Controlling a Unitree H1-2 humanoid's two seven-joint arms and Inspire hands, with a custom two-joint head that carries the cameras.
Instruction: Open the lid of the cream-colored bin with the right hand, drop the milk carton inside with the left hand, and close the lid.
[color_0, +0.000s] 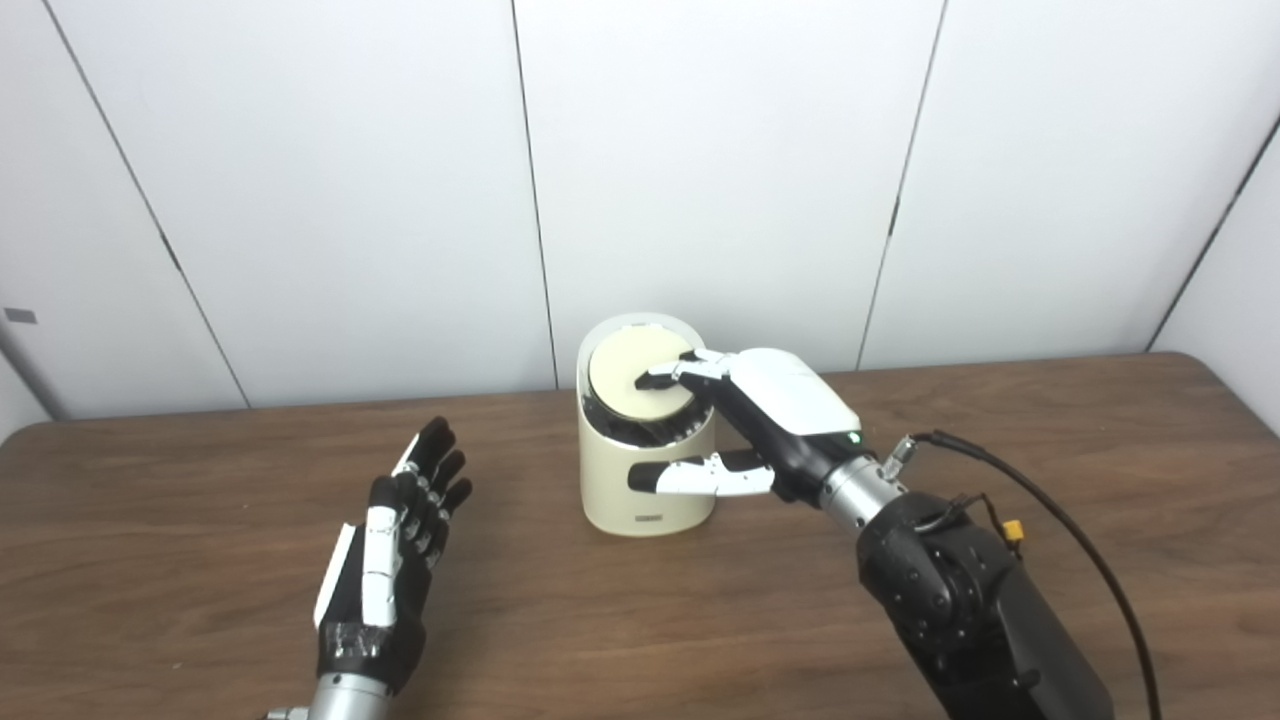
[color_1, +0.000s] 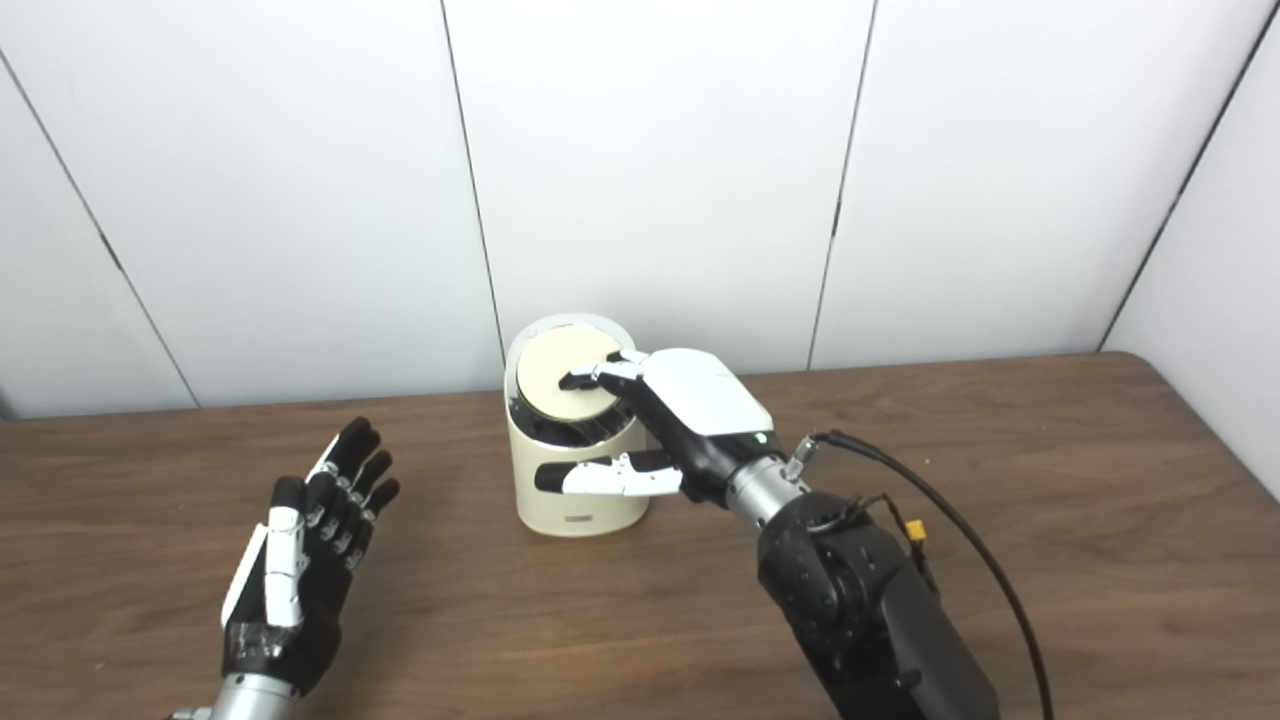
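cream-colored bin (color_0: 640, 490) stands mid-desk (color_0: 700, 620), its lid (color_0: 636, 378) tilted with a dark gap beneath; contents unseen. right hand (color_0: 770, 420) rests fingers (color_0: 665, 377) on the lid, thumb against the wall. left hand (color_0: 385, 560) hovers released, near left.

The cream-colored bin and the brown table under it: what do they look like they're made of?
The cream-colored cylindrical bin looks like matte moulded plastic: even colour, soft rounded edges, no seams; coated metal can't be ruled out. Its round lid shares that finish, above a dark inner rim. The brown table shows streaky wood grain with a dull sheen, probably laminate or veneer rather than solid wood.
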